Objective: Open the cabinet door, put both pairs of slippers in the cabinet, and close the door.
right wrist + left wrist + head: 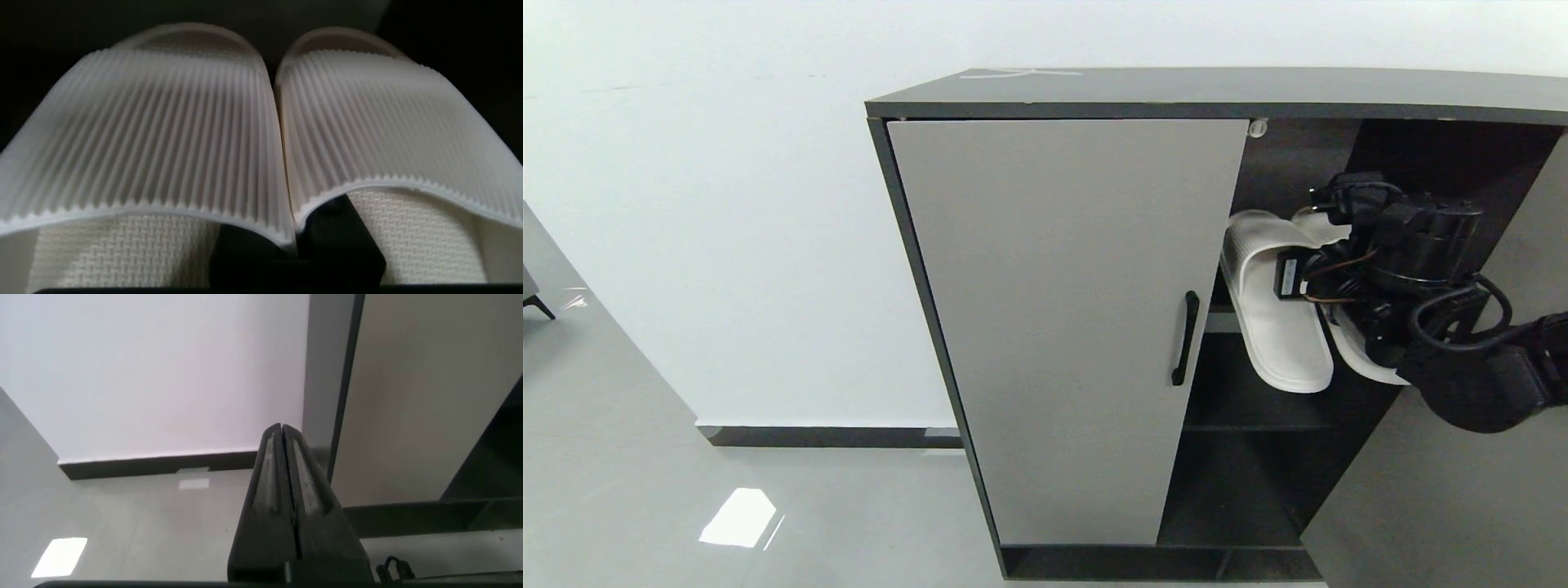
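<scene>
A pair of white ribbed slippers [1278,327] hangs tilted in the open right half of the dark cabinet [1094,90], toes toward the upper shelf and heels sticking out in front. My right gripper [296,243] is shut on the pair where the two inner edges [282,163] meet. Its wrist covers part of the right slipper [1360,359] in the head view. My left gripper [282,437] is shut on nothing, held back in front of the cabinet.
The grey left door [1054,327] with a black handle [1185,338] is closed. The right door [1445,490] stands swung open toward me, close under my right arm. Dark lower shelves [1258,425] show beneath the slippers. Grey floor [645,490] lies to the left.
</scene>
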Robot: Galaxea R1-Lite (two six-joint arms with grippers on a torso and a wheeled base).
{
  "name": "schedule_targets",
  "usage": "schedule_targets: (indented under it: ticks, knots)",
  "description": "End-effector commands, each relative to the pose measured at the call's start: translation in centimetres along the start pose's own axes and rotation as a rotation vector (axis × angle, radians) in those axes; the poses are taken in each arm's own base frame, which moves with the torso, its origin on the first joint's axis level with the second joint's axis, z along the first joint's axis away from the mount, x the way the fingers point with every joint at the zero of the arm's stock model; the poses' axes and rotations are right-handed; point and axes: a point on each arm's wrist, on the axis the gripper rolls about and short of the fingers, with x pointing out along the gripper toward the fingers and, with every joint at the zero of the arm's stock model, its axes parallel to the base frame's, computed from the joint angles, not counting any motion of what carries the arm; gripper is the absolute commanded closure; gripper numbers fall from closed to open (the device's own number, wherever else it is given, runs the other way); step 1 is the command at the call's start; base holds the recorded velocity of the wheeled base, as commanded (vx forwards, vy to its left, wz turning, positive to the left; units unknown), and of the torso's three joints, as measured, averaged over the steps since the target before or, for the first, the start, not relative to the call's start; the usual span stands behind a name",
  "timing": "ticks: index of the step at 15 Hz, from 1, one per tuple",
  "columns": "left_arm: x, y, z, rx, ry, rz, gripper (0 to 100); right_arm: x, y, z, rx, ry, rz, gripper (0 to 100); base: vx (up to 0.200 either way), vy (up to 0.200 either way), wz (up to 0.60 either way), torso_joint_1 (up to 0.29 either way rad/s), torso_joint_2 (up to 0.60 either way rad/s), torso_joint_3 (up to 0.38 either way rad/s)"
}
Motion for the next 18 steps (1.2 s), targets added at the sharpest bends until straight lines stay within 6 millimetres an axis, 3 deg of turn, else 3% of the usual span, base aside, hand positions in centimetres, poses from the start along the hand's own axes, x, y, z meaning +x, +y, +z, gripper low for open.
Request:
schedule_targets:
  ticks: [1, 5, 12, 18]
  knots:
    - [0.0, 0.0, 0.0, 0.000, 0.001, 0.000, 100, 1.0, 0.0, -0.4, 0.001, -0.002, -0.005, 100, 0.000, 0.000, 0.00, 0.000, 0.00, 0.000]
    - [0.0, 0.0, 0.0, 0.001, 0.001, 0.000, 100, 2.8, -0.5, -0.4, 0.008, -0.020, -0.017, 100, 0.000, 0.000, 0.00, 0.000, 0.00, 0.000]
    - [0.0, 0.0, 0.0, 0.000, 0.001, 0.000, 100, 3.6, -0.2, -0.5, 0.004, 0.002, 0.004, 100, 0.057, 0.000, 0.00, 0.001, 0.00, 0.001]
    - [0.0, 0.0, 0.0, 0.000, -0.001, 0.000, 100, 4.3, 0.0, 1.0, 0.028, 0.060, 0.029, 100, 0.000, 0.000, 0.00, 0.000, 0.00, 0.000]
